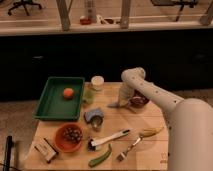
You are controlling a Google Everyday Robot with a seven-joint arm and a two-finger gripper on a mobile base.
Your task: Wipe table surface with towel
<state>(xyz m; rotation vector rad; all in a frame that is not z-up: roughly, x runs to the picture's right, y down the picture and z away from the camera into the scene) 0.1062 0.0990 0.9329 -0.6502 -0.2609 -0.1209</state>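
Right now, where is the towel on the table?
In the camera view the towel lies on the table surface toward its far edge, at the gripper, just picture-left of the dark red bowl.

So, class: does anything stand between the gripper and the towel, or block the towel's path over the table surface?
Nothing visible separates them: the gripper is down at the towel on the far part of the table surface. A dark bowl beside it and a blue-grey lump nearer the camera limit wiping.
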